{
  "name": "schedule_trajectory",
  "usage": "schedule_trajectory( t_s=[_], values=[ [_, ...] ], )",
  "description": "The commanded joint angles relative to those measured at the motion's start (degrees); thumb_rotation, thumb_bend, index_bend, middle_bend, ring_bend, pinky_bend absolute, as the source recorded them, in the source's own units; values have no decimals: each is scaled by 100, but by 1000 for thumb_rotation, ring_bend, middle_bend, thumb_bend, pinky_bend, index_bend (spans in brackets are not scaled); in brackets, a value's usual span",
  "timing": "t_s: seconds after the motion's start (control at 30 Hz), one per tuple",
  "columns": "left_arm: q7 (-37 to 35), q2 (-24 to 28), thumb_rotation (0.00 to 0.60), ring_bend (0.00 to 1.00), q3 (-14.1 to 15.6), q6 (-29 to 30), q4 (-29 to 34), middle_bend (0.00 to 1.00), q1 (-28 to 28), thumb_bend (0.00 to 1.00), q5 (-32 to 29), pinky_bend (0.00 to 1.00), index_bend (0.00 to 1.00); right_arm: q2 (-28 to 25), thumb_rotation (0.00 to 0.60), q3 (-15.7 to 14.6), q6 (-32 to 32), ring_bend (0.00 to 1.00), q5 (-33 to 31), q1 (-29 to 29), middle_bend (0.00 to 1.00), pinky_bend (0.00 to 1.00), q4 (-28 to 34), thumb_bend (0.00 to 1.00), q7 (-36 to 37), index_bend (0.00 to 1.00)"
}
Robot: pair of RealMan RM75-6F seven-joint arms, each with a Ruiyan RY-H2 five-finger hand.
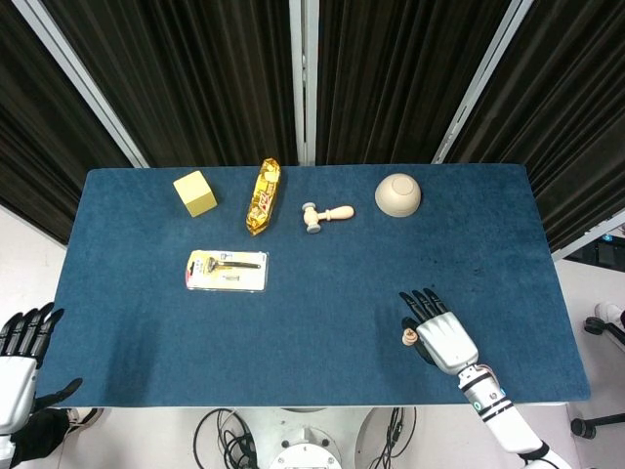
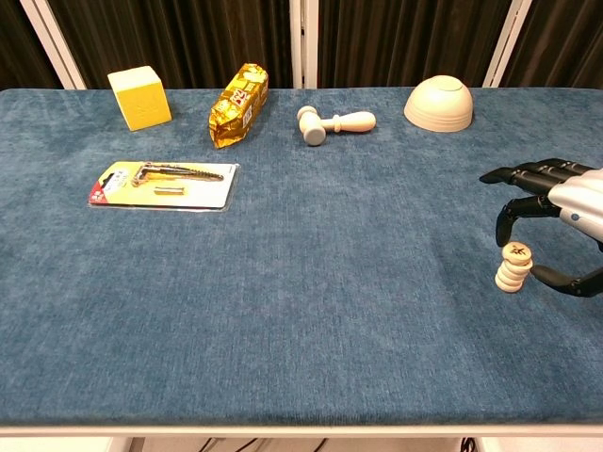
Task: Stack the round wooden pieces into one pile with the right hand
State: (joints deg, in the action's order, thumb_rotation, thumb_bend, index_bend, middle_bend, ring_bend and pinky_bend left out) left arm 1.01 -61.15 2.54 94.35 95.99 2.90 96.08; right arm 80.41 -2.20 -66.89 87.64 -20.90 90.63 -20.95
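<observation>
I see pale matt round wooden pieces on a napped blue cloth-covered table, beside my right hand with its glossy black plastic fingers and smooth silver shell.

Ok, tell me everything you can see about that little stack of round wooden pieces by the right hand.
The stack of round wooden pieces is a short upright column of pale, unpainted-looking discs, standing on the blue table cloth near its right front. The top disc bears a dark marking, too small to read. The pieces sit fairly well aligned. The right hand arches around it, fingers curled above and behind and the thumb beside its upper discs; whether any of them touches it cannot be told. From the head view, its top shows just left of the hand.
</observation>
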Motion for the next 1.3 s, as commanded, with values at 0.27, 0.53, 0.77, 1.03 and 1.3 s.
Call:
schedule_trajectory(
  t_s=[0.27,0.53,0.77,1.03,1.3],
  values=[
    [9,1,600,0,3,0,5,0,0,95,10,0,26,-105,600,-24,-59,0,54,39,43,0,101,327,-10,363],
    [28,-4,600,0,4,11,11,0,5,95,18,0,26,-94,600,-40,-48,0,54,62,42,0,93,327,-35,363],
    [29,-2,600,0,2,0,11,0,0,95,16,0,26,-117,600,-54,-87,0,97,90,42,0,101,327,-15,363],
    [38,-6,600,0,0,8,12,0,3,95,16,0,26,-118,600,-31,-150,0,145,109,38,0,107,327,13,366],
    [19,-2,600,0,-10,8,-11,0,2,95,-3,0,26,-477,600,47,-927,0,414,395,3,0,332,327,234,59]
  ],
)
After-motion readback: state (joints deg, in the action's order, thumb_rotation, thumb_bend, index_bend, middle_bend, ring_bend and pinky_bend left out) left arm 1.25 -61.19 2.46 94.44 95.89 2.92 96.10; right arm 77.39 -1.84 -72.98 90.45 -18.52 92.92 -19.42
